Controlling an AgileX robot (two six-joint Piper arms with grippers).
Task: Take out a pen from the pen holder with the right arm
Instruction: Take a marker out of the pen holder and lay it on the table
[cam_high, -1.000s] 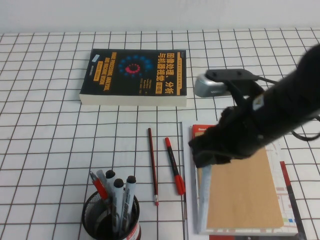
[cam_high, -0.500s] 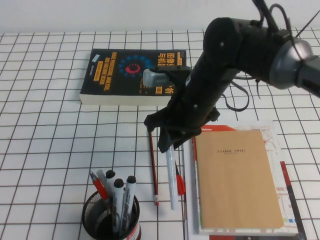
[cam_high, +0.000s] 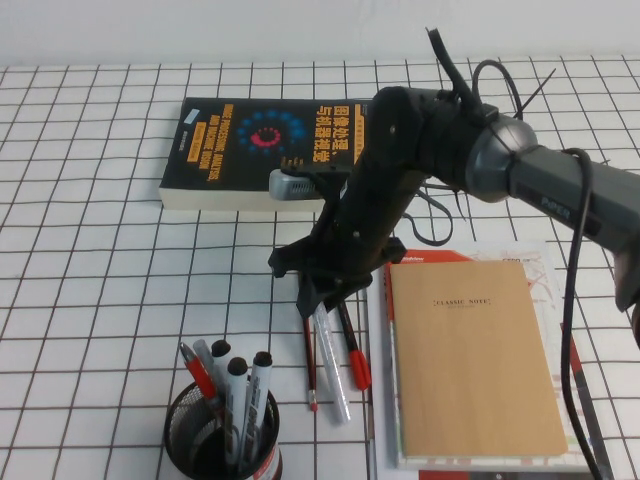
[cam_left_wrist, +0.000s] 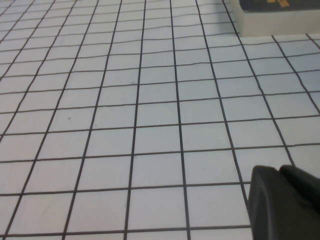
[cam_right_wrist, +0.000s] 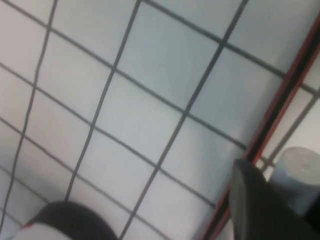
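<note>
My right gripper (cam_high: 322, 298) hangs above the table between the book and the pen holder, shut on a silver-white pen (cam_high: 332, 375). The pen slants down from the jaws toward the near edge, beside the pencil and the red pen. In the right wrist view the pen's grey end (cam_right_wrist: 299, 172) shows beside one dark finger (cam_right_wrist: 252, 202). The black mesh pen holder (cam_high: 205, 440) stands near the front edge with several markers in it; its rim (cam_right_wrist: 65, 220) shows in the right wrist view. My left gripper (cam_left_wrist: 282, 202) hovers over bare grid cloth.
A red-brown pencil (cam_high: 310, 355) and a red pen (cam_high: 353, 352) lie under the right gripper. A tan notebook (cam_high: 470, 360) sits to the right on a larger sheet. A black book (cam_high: 250, 150) lies at the back.
The right arm swung left from over the notebook to above the pencil and red pen, carrying the silver pen with it.
</note>
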